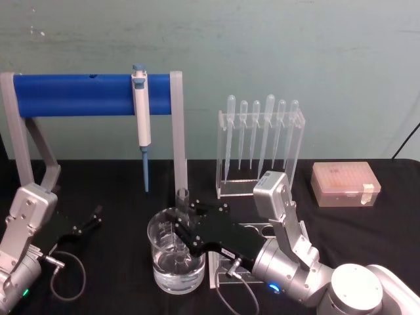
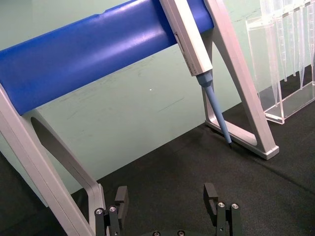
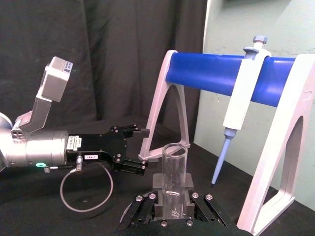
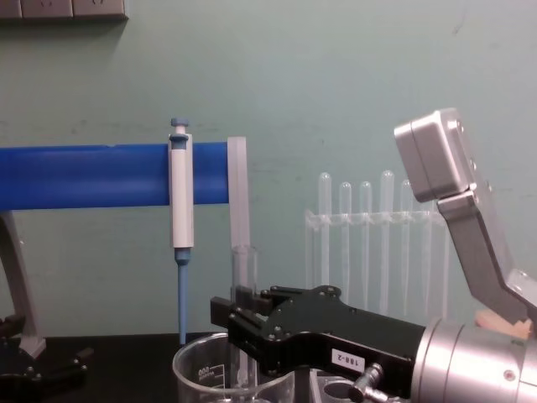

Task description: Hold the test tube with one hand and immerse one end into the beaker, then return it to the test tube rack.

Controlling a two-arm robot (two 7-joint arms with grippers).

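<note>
Near the table's (image 1: pixel 367 230) front edge, your right gripper (image 1: pixel 184 223) clamps the test tube (image 1: pixel 182 197) upright, its lower end down inside the beaker (image 1: pixel 157 262). Your left gripper (image 1: pixel 92 220) rests by the left edge, jaws wide apart. Farther back stands the pipette rack (image 1: pixel 261 151).

pipettor (image 1: pixel 140 111) hangs on blue bar (image 1: pixel 72 95) | pipettes (image 1: pixel 269 125) upright, mid-rear | pink box (image 1: pixel 344 185), perhaps tips, right
</note>
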